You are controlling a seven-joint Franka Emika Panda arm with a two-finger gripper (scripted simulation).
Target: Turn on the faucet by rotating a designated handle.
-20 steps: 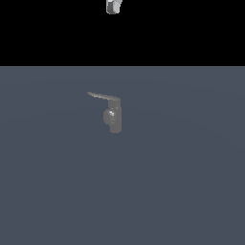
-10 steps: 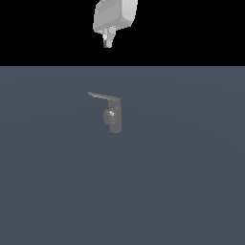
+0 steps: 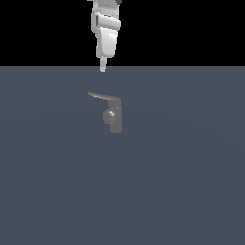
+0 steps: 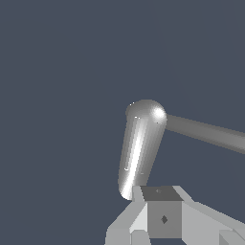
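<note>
The faucet [image 3: 114, 118] is a small grey upright body standing on the dark grey floor. Its handle [image 3: 102, 96] is a thin flat lever running from the top of the body toward the exterior view's left. My gripper [image 3: 102, 68] hangs above and behind the handle, apart from it, with its fingers together and nothing between them. In the wrist view the faucet [image 4: 139, 148] shows as a shiny cylinder with the handle [image 4: 206, 132] sticking out sideways, just beyond my gripper [image 4: 161, 192].
A flat dark grey floor [image 3: 182, 182] spreads all around the faucet. Black background fills the space above it.
The gripper has come down from the top edge of the exterior view toward the faucet and drifted slightly to that view's left. The faucet and its handle have not moved.
</note>
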